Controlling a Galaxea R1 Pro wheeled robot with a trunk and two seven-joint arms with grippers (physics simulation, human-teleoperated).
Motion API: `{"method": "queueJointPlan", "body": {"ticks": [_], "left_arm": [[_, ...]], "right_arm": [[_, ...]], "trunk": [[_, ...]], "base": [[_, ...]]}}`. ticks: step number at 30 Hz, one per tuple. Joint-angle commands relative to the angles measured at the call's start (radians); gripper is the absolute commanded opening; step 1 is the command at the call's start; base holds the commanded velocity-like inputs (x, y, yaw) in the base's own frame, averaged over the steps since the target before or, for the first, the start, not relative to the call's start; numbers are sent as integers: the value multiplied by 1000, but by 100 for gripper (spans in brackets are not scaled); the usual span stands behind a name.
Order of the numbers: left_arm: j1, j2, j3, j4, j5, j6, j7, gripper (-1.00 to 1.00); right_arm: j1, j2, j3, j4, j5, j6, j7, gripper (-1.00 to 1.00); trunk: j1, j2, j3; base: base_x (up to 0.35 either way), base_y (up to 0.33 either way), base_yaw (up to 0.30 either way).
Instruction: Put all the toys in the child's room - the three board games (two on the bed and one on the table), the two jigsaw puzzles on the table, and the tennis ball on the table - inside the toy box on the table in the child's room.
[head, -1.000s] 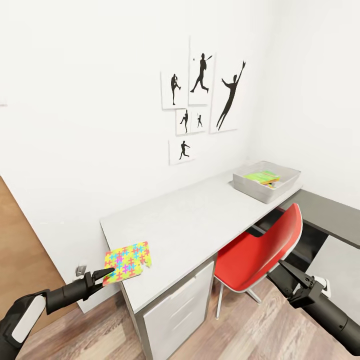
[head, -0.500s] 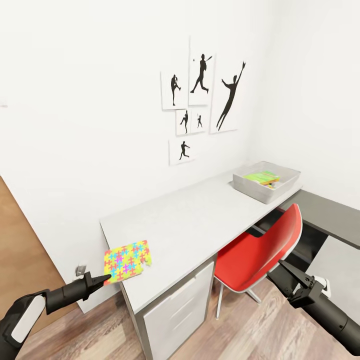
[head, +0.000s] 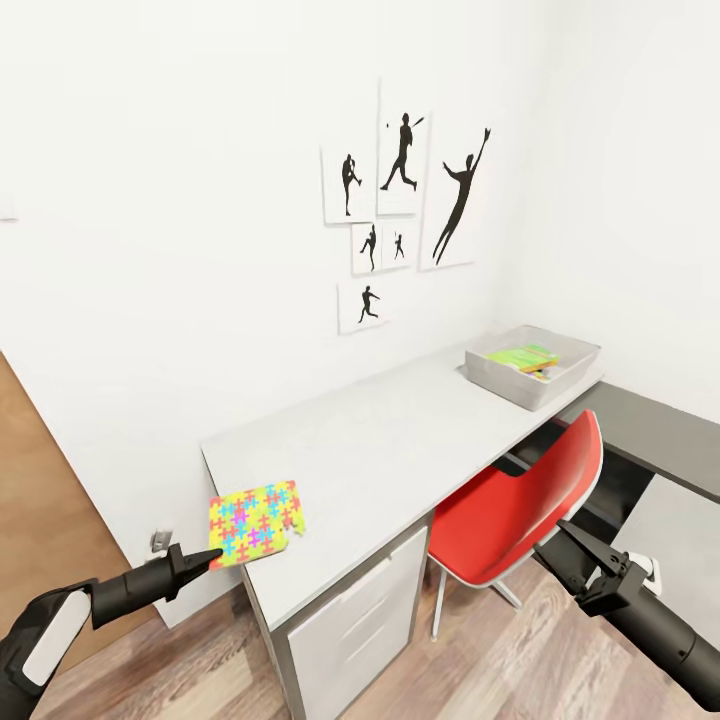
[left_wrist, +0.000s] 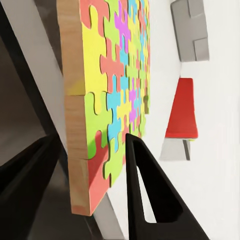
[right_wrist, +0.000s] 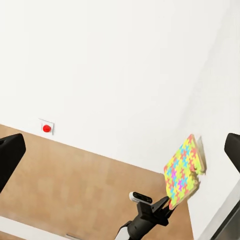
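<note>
Jigsaw puzzle (head: 256, 524) is at the near left corner of the table (head: 400, 450), one short edge overhanging the table's left end. We see the left gripper (head: 207, 556) at that overhanging edge; in the left wrist view one finger (left_wrist: 150, 200) lies over the patterned face and the other sits below the puzzle's (left_wrist: 110, 95) wooden underside, so the edge stands between them. Contact we cannot tell. From the right wrist view the puzzle (right_wrist: 184, 171) juts off the table end with the left gripper (right_wrist: 162, 204) just at its lower edge.

Toy box (head: 575, 352) sits at the far right end of the tabletop, with green and yellow flat items inside. Red chair (head: 520, 505) is tucked under the table's front edge. Right gripper (head: 578, 555) hangs low beside the chair, fingers spread, holding nothing, well apart from the puzzle.
</note>
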Motion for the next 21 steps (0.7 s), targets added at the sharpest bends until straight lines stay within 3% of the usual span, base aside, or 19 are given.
{"method": "queueJointPlan", "body": {"ticks": [1,5,9,13,15,17,21], "left_arm": [[-1,0,1,0,-2,11,-4,-100],[-4,1,1,0,-2,42,-4,-100],[-21,5,1,0,-5,112,-5,-100],[-27,17,3,-2,-2,139,-7,-100],[-30,28,2,-20,4,166,-29,-100],[-32,34,1,-75,10,185,-90,-100],[-52,37,-2,-116,6,190,-132,-100]], "right_arm": [[0,0,-1,0,3,3,4,100],[0,0,0,0,3,3,4,100],[0,0,-1,0,4,3,4,100],[0,1,0,0,4,0,4,100],[0,0,-1,0,4,-1,4,100],[0,0,-2,0,5,1,4,100],[0,0,-3,-1,5,1,4,100]], "trunk": [[0,-1,-1],[0,-1,-1],[-15,27,12],[-31,55,24],[-38,69,31],[-46,83,37],[-61,111,49]], "base": [[0,0,0],[0,0,0],[0,0,0],[0,0,0],[0,0,0],[0,0,0],[0,0,0]]}}
